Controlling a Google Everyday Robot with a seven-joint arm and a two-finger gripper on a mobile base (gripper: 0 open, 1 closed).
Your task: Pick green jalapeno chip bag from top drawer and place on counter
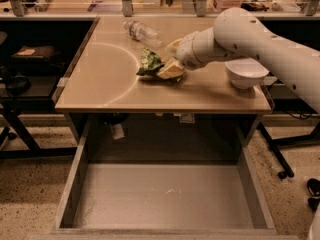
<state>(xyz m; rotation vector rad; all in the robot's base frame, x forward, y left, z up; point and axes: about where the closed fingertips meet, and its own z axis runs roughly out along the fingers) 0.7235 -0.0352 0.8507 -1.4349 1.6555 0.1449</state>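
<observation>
On the desk point(100, 86), the green jalapeno chip bag point(148, 63) is seen lying against the pincer point(171, 66), near the desk's middle; the pincer is not clamped on it.

One high camera looks down across top drawer point(165, 204) to gripper point(169, 70) over counter point(100, 84).

no text reading legibly on the chip bag point(148, 62) or the bottle point(142, 32), gripper point(169, 70) sitting against the bag on the counter point(100, 86)
</observation>
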